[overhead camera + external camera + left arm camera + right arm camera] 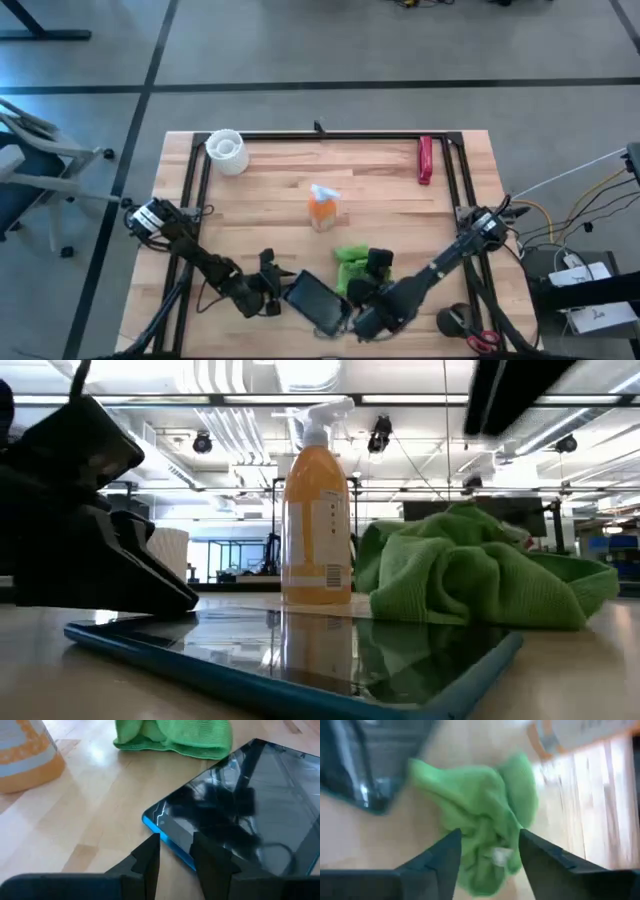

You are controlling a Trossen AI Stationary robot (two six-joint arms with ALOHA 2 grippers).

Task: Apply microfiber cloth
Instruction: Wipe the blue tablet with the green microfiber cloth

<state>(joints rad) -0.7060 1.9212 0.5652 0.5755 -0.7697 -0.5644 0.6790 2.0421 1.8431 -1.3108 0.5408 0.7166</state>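
The lime-green microfiber cloth (352, 262) lies bunched on the wooden table, just beyond a black slab with a blue rim (318, 300) that lies flat near the front edge. My right gripper (490, 837) hovers open above the cloth (480, 820); in the low view it (520, 395) stands well clear of the heap (470, 575). My left gripper (176, 840) is low at the slab's left end, open. One finger is over the glossy screen (250, 805) and the other over the table, so they straddle the blue edge. My left gripper stands with its fingers (205, 855) on either side of the slab's blue edge (172, 837), near a corner and coming in low from the table's left. I cannot tell whether they touch it.
An orange spray bottle with a white top (323, 208) stands just behind the cloth at mid-table. A white roll (227, 150) sits far left, a red object (425, 160) far right, scissors (483, 342) at the near right. Black frame rails (330, 135) border the table.
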